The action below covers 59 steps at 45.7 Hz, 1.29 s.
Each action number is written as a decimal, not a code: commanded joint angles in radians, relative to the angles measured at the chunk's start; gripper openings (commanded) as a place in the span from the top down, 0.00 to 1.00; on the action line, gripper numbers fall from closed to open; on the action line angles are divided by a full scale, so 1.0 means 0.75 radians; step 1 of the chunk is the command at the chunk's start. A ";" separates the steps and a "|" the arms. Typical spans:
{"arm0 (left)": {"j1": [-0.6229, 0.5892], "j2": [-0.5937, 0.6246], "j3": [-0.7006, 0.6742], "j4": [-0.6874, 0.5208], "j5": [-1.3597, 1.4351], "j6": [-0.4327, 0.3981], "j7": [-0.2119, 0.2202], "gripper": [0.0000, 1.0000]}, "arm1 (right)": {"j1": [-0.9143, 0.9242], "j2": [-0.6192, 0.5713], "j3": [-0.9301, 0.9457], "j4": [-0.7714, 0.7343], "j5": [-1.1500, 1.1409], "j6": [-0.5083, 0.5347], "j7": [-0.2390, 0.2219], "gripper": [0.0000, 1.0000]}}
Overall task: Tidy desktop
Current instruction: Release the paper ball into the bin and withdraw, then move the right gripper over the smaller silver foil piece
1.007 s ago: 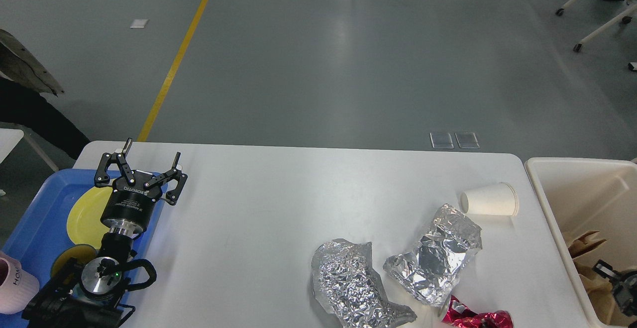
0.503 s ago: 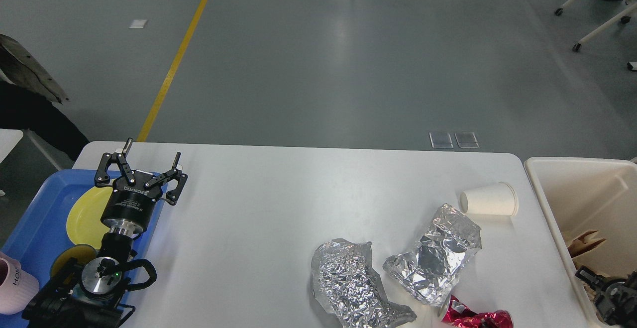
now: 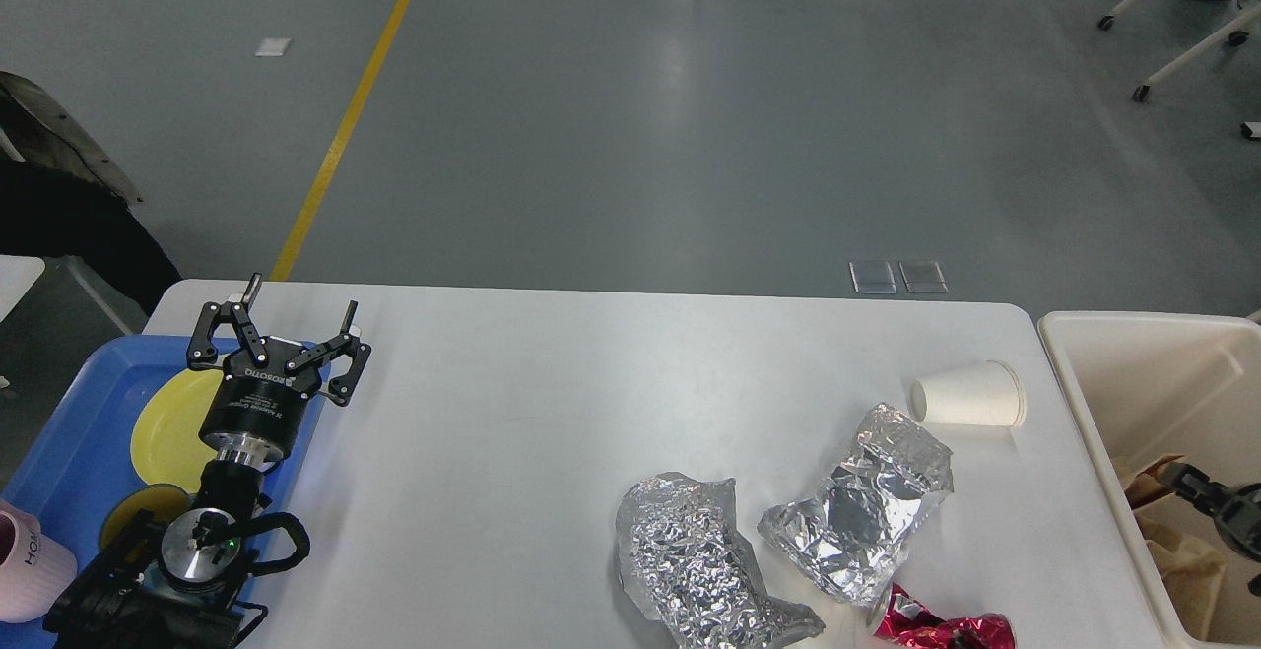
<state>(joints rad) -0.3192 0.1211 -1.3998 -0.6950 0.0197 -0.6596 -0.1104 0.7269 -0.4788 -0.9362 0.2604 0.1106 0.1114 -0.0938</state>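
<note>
The large white rounded tabletop (image 3: 512, 452) lies below the head view; the left gripper (image 3: 299, 322) hovers released at its left edge. The right gripper (image 3: 1182, 480) sits over the cream-white bin (image 3: 1074, 373), state unclear.

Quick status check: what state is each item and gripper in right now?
Paper cup: on its side on the desktop.
Two foil bags: crumpled, empty-looking.
Red wrapper: crumpled at the near edge.
Bin: open, brown paper inside.
Left gripper: open, empty.
Right gripper: over the bin, state unclear.
</note>
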 commanded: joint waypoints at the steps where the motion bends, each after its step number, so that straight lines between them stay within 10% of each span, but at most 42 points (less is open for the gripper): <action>1: 0.000 0.000 0.001 0.000 0.000 0.000 0.000 0.03 | 0.257 -0.092 -0.008 0.223 -0.153 0.115 -0.088 0.00; 16: 0.000 0.000 0.001 0.000 0.000 0.000 0.002 0.03 | 1.027 -0.104 -0.165 0.780 -0.350 0.622 -0.276 0.00; 26: 0.000 0.000 0.001 0.000 0.000 0.000 0.002 0.03 | 1.530 -0.002 -0.222 1.070 -0.334 0.986 -0.286 0.00; 44: 0.000 0.000 -0.001 0.000 0.000 0.000 0.000 0.03 | 2.342 0.060 -0.308 1.919 -0.221 0.895 -0.284 0.01; 59: 0.000 0.000 0.001 0.000 0.000 0.000 0.000 0.03 | 2.332 0.160 -0.343 1.962 -0.127 0.778 -0.274 0.05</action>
<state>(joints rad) -0.3191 0.1211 -1.3995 -0.6950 0.0198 -0.6598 -0.1105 2.5241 -0.3632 -1.1859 1.7399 0.0041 0.7437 -0.2999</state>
